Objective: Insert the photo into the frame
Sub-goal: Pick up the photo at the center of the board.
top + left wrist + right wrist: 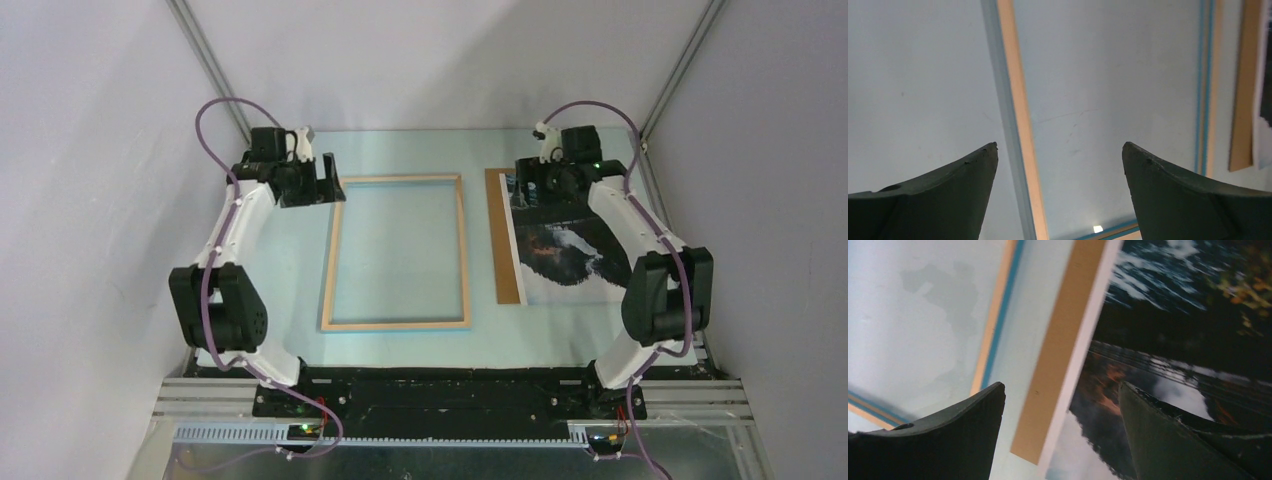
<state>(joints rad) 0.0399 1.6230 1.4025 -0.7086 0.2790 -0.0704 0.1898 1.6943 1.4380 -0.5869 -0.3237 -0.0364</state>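
From my station I count one frame at the middle of the table, one photo by the right edge, and one brown backing board showing along the photo's left side. I count two grippers: the left gripper and the right gripper, both toward the far edge.

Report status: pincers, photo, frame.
Left pincer open, empty, over frame left rail. Right pincer open, over photo edge. Photo on backing board, beside frame. Nothing blocking.
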